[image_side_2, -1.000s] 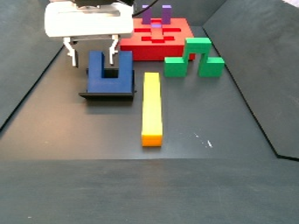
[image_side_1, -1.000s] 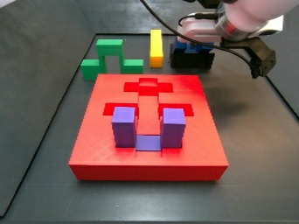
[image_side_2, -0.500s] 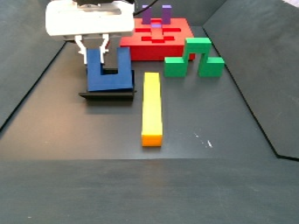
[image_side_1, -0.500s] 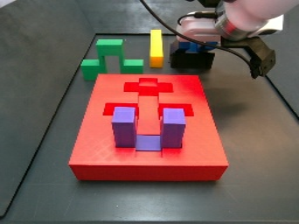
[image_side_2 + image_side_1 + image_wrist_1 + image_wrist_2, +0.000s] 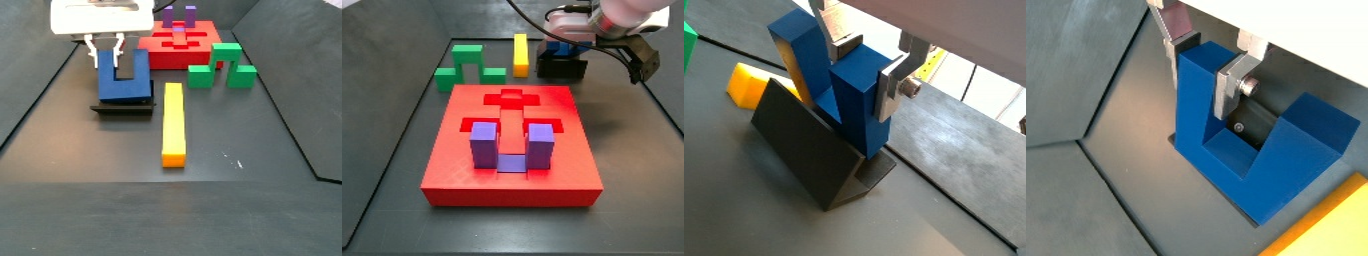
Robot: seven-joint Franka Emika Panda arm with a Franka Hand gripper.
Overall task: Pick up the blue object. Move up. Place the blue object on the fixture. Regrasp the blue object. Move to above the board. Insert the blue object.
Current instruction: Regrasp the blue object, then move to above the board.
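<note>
Gripping one square prong of the glossy blue object point(image 5: 1247, 150), the hand point(image 5: 1207, 62).

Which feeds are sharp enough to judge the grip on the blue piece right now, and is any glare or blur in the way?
Both wrist views are sharp: the gripper has its fingers either side of one prong of the blue object, which is being lifted out of the fixture. Bright overexposed patches show in the background of only one. In a side view the blue object is mostly hidden and soft, while in the opposite one it is clear but small.

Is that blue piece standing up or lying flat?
Standing up: the blue object is being lifted out of the fixture with both prongs pointing upward, and the gripper straddles one prong.
</note>
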